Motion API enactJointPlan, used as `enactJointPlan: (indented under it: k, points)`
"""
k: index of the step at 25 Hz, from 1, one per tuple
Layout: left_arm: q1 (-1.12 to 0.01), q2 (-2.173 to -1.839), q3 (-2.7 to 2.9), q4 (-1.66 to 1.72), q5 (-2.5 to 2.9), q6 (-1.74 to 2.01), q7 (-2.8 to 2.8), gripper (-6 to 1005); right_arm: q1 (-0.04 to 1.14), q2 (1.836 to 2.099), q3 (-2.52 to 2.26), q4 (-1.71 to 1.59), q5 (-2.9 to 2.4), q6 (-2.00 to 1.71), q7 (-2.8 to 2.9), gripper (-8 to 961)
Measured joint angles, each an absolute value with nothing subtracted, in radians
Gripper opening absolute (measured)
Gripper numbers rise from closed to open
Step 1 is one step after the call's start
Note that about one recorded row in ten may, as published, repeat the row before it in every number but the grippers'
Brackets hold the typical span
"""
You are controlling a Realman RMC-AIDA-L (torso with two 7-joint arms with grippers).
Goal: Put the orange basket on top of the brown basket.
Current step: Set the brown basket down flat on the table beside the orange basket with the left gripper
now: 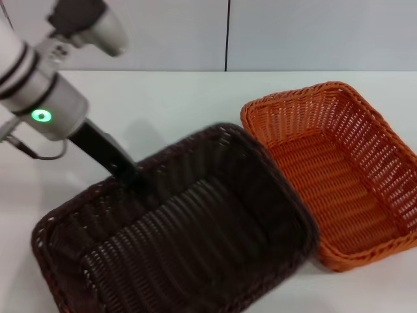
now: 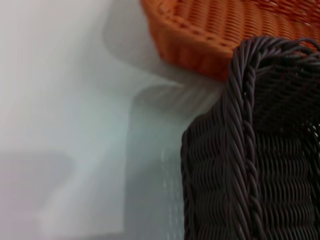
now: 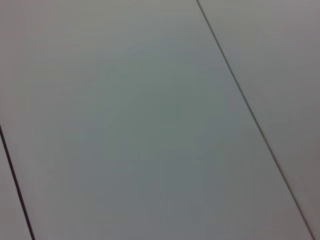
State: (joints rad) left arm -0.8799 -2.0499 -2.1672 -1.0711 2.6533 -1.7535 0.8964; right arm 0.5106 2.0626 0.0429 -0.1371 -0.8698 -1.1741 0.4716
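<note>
Brown basket (image 1: 195, 241) tilted, near-left, touching upright orange basket (image 1: 339, 176) on its right

Brown basket (image 1: 195, 228) left and nearer; orange basket (image 1: 339, 176) touching its right side, on table (image 1: 163, 98).

You have two baskets on the table (image 1: 195, 98): one orange basket (image 1: 339, 176) and one brown basket (image 1: 189, 241). You see one robot arm (image 1: 45, 98) only, the left one.

a white table (image 1: 195, 104) is lying under everything, and pale wall panels (image 1: 313, 32) with a dark seam (image 1: 229, 32) are standing behind it.
</note>
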Motion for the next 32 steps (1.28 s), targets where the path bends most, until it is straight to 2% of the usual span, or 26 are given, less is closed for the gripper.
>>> enactJointPlan:
  k: [5, 11, 32]
  points:
    - [-0.93, -2.059, -2.102, -0.954, 2.579, -1.685, 0.958, 156, 0.508, 2.063, 0.043, -0.134, -0.875, -1.174, 0.472, 664]
    - [-0.938, -2.06, -2.076, -0.919, 2.434, -1.652, 1.036, 155, 0.511, 2.063, 0.043, -0.12, -0.876, -1.17, 0.469, 662]
    - [-0.987, -2.05, -2.08, -0.816, 2.36, -1.562, 1.118, 162, 0.52, 2.062, 0.043, -0.115, -0.879, -1.167, 0.472, 657]
